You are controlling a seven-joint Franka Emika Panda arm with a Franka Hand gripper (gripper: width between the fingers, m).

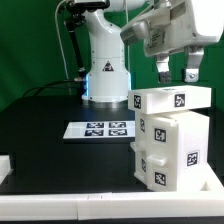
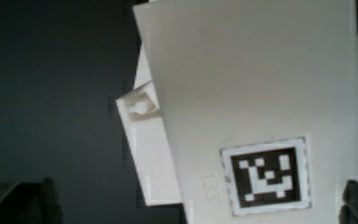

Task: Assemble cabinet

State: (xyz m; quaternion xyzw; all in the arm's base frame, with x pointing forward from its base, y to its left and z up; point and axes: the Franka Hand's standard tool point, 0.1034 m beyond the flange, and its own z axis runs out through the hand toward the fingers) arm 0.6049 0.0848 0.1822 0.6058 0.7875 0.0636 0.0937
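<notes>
- White is the colour of the cabinet (image 1: 170, 140), a big boxy thing that stands on the black table (image 1: 50, 150) at the exterior view's right.
- It has square black-and-white marker tags (image 1: 180, 99) stuck on its sides.
- On top of it lies a flat white panel (image 1: 172, 100), and the panel sits a bit crooked on the box below it.
- A smaller white block (image 1: 153, 165) pokes out low down on the side of the cabinet.
- Just above the cabinet hangs the gripper (image 1: 177, 73), and it is not touching the panel.
- Its two fingers (image 1: 163, 68) point down with a gap between them, so the jaws are spread apart and hold nothing.
- From the wrist view I see the white panel (image 2: 247, 90) from above, with one marker tag (image 2: 265, 175) on it.
- A small white knob (image 2: 144, 103) shows on the box below the panel in that view.
- Dark fingertips (image 2: 25, 200) show at both lower corners of the wrist view, far apart from each other.
- Behind, in the middle of the table, lies the marker board (image 1: 98, 129), flat and well apart from the cabinet.
- Farther back stands the white base of the robot arm (image 1: 105, 55).
- One more white piece (image 1: 4, 163) shows at the exterior view's left edge, but I cannot tell what it is.
</notes>
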